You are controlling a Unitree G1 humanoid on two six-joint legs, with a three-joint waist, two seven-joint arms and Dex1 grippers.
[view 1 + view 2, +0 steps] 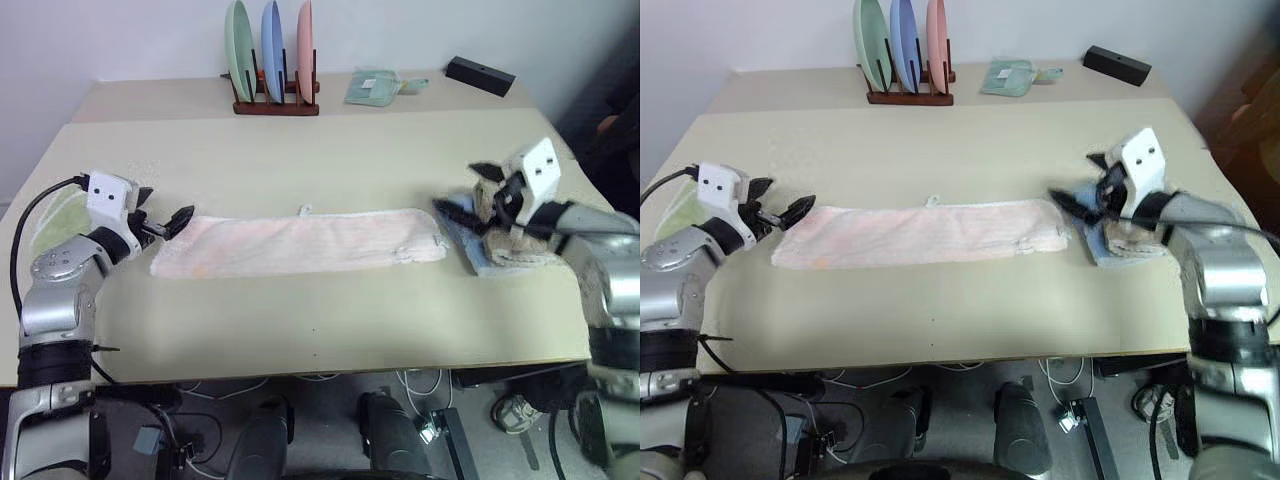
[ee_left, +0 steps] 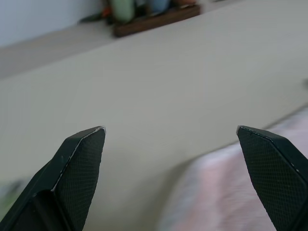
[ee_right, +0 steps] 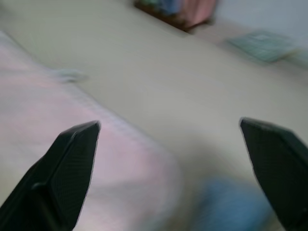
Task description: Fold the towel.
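Pale pink terry, the towel (image 1: 300, 243) lies flat on the beige desk (image 1: 330, 330) as a long narrow band running from left to right, with thin white edging along its far side and a small white tag (image 1: 305, 210) poking out at the middle of that far edge. Its right end looks slightly rumpled, with a small fold near the corner. The left hand (image 1: 165, 225) hangs just off the towel's left end, its two black fingers spread wide apart and holding nothing; the left wrist view shows the bare desk between the two fingertips (image 2: 84, 149) and the pink cloth just beyond them. The right hand (image 1: 1080, 195) sits at the towel's right end, likewise wide apart and empty, with the towel's corner seen between and below its fingers in the right wrist view. Right under that arm lies a small heap of a beige cloth (image 1: 515, 240) on top of a light blue cloth (image 1: 470, 245), just beside the towel's right end; whether the blue one touches the towel is hard to say, since the arm covers part of it. At the far side of the desk stands a dark wooden rack (image 1: 275, 103) holding three upright plates, green, blue and pink. Next to it lies a small light green dustpan, and further right a black box (image 1: 480, 75).
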